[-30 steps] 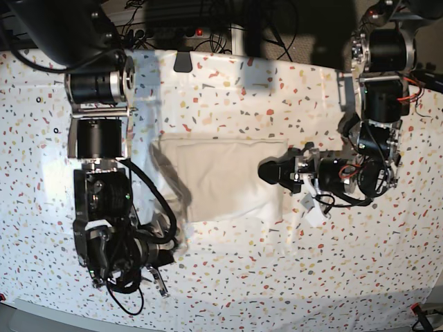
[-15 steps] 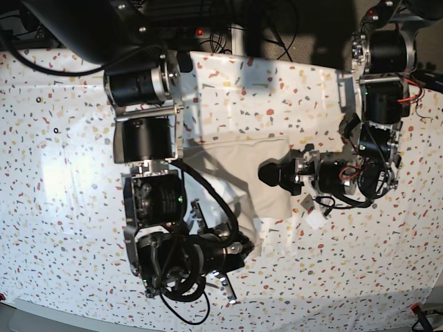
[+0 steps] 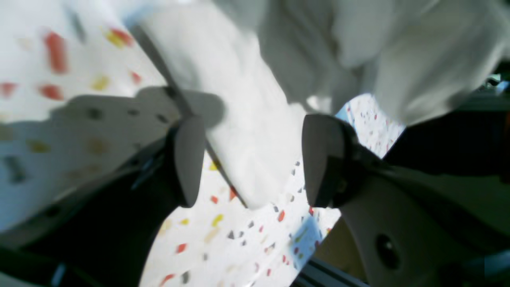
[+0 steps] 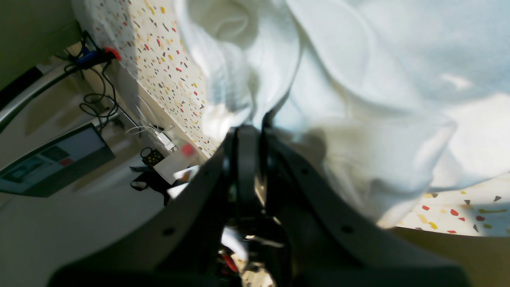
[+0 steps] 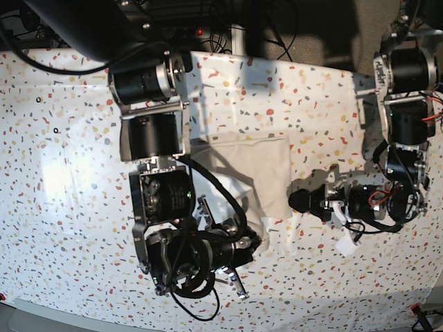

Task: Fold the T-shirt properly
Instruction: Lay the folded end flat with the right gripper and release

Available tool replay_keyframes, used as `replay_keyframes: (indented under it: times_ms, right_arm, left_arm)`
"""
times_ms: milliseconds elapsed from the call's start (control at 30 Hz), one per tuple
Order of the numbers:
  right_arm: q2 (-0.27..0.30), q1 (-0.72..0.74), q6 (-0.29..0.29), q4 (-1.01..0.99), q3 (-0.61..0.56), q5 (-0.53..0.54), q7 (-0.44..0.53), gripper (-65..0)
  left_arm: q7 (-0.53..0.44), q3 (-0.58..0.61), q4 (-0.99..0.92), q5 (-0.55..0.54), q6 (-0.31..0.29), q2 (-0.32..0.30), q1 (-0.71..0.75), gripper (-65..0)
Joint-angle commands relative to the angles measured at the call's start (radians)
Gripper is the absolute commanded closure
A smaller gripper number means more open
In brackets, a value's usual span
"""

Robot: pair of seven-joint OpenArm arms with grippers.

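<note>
T-shirt — white cloth, folded to a rough rectangle on the speckled table cover, lying between the two claws in the base view. No print shows on the upper face.

Right claw — clenched, jaws pressed together on a bunched fold of the T-shirt; in the right wrist view the cloth rises above and to the right of the jaws in loose folds. In the base view this claw sits at the cloth's near corner, its arm covering the edge on that side.

Left claw — released, jaws standing wide apart. A flap of white cloth lies beyond its fingertips, with the cover showing beneath. In the base view it sits just beside the T-shirt's edge.
</note>
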Motion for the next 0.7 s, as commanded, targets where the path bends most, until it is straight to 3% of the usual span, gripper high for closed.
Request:
replay_keyframes:
  times_ms: [0, 200, 400, 433, 500, 567, 667]
  right_arm:
    - [-0.006, 0.027, 0.004, 0.019, -0.002, 0.019, -0.01, 0.0]
    - [-0.006, -0.002, 0.004, 0.019, -0.034, 0.019, -0.011, 0.0]
    - [-0.006, -0.008, 0.004, 0.019, -0.127, 0.018, -0.011, 0.0]
    - [-0.006, -0.008, 0.004, 0.019, -0.142, 0.018, -0.011, -5.5]
    - [-0.006, -0.008, 0.004, 0.019, -0.171, 0.018, -0.011, -22.9]
    - [-0.006, -0.008, 0.004, 0.019, -0.194, 0.018, -0.011, -34.7]
    - [-0.006, -0.008, 0.004, 0.019, -0.217, 0.018, -0.011, -38.3]
  left_arm:
    - [-0.002, 0.0, 0.018, -0.027, -0.007, -0.018, -0.039, -36.9]
    - [-0.009, 0.0, 0.018, -0.027, -0.007, -0.069, -0.057, -36.9]
    - [-0.009, 0.0, 0.018, -0.027, -0.007, -0.072, -0.056, -36.9]
    - [-0.009, 0.0, 0.018, -0.027, -0.007, -0.072, -0.057, -36.9]
    - [-0.009, 0.0, 0.018, -0.027, -0.007, -0.072, -0.056, -36.9]
    - [-0.009, 0.0, 0.018, -0.027, -0.007, -0.072, -0.056, -36.9]
    - [-0.009, 0.0, 0.018, -0.027, -0.007, -0.072, -0.056, -36.9]
